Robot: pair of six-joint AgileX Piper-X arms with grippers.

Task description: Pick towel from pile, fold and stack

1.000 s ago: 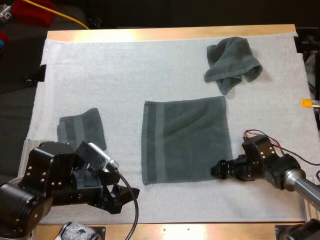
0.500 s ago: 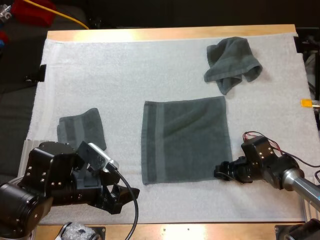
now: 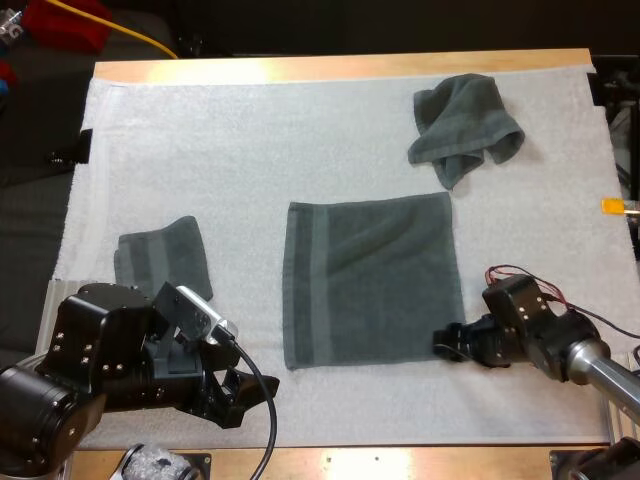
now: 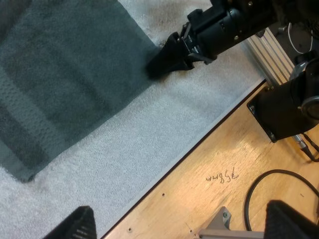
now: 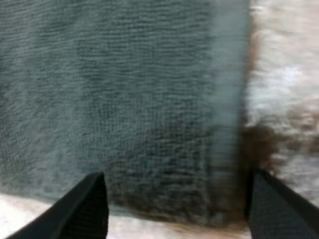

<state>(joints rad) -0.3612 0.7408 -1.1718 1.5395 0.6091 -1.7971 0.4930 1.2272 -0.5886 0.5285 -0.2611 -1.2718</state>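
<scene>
A dark grey-green towel lies spread flat in the middle of the white mat. A crumpled towel sits at the far right, and a folded towel lies at the left. My right gripper is low at the flat towel's near right corner. In the right wrist view its fingers stand wide apart, open, over the towel's edge and corner. My left gripper hovers near the mat's front edge, open and holding nothing. The left wrist view looks across the towel's near edge to the right gripper at its corner.
The white mat covers most of the wooden table. Bare mat lies between the folded towel and the flat one. The table's front wooden edge runs just beneath my left gripper.
My right gripper has shifted slightly nearer and to the right, settling at the flat towel's near right corner. The left arm and the towels have not moved.
</scene>
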